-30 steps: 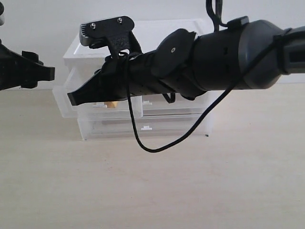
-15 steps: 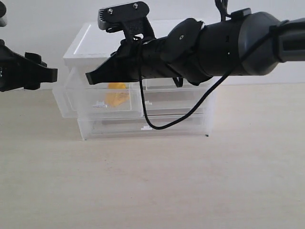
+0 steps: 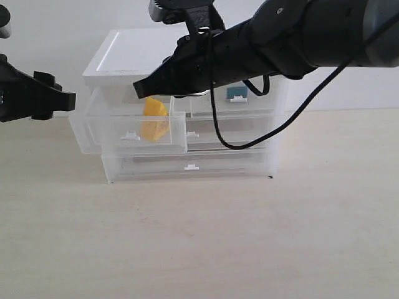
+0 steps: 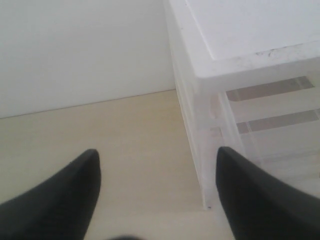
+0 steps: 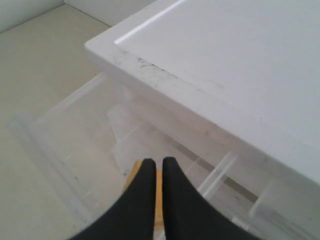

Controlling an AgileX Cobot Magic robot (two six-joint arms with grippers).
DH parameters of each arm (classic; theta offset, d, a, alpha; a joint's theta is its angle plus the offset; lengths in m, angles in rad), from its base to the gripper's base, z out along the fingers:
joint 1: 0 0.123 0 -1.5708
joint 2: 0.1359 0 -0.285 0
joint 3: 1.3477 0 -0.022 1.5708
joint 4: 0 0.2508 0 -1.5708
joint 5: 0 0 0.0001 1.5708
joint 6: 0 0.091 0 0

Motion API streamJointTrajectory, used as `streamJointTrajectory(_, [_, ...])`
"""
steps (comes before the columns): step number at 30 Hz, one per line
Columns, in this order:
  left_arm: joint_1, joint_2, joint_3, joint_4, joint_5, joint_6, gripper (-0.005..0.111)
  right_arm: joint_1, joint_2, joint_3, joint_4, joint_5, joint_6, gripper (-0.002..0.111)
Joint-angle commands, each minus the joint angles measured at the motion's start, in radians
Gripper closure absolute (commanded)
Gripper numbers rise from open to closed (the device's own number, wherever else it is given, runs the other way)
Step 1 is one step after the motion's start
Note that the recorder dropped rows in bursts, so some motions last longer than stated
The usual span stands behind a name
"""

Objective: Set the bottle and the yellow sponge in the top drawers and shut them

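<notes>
Sponge (image 3: pixel 154 121) lies in the pulled-out left top drawer (image 3: pixel 103 124); the bottle (image 3: pixel 237 93) seems stowed at two o'clock. Light, slick plastic, I'd say: push at the tab (image 3: pixel 129 134). Above, the right fingers (image 3: pixel 141 91) are pressed together, empty; at nine o'clock, the left fingers (image 3: pixel 65 98) are spread wide, empty.

Probably a lab: bare tabletop (image 3: pixel 262 249), blank wall (image 3: pixel 56 25) (robot arms (image 3: pixel 299 37)).

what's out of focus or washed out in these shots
Exterior view: the near right arm looks soft; the yellow sponge shows clearly through its drawer. Left wrist view: the left gripper is two blurred dark shapes. Right wrist view: the cabinet's white top is nearly washed out.
</notes>
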Motion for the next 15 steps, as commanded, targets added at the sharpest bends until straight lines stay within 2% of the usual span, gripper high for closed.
streamJointTrajectory(1, [0.003, -0.004, 0.002, -0.004, 0.011, 0.003, 0.046, -0.018, -0.014, -0.003, -0.059, 0.078, 0.044, 0.108])
streamJointTrajectory(15, [0.003, -0.004, 0.002, -0.004, 0.011, 0.003, 0.046, -0.018, -0.014, -0.003, -0.197, 0.153, 0.158, 0.108])
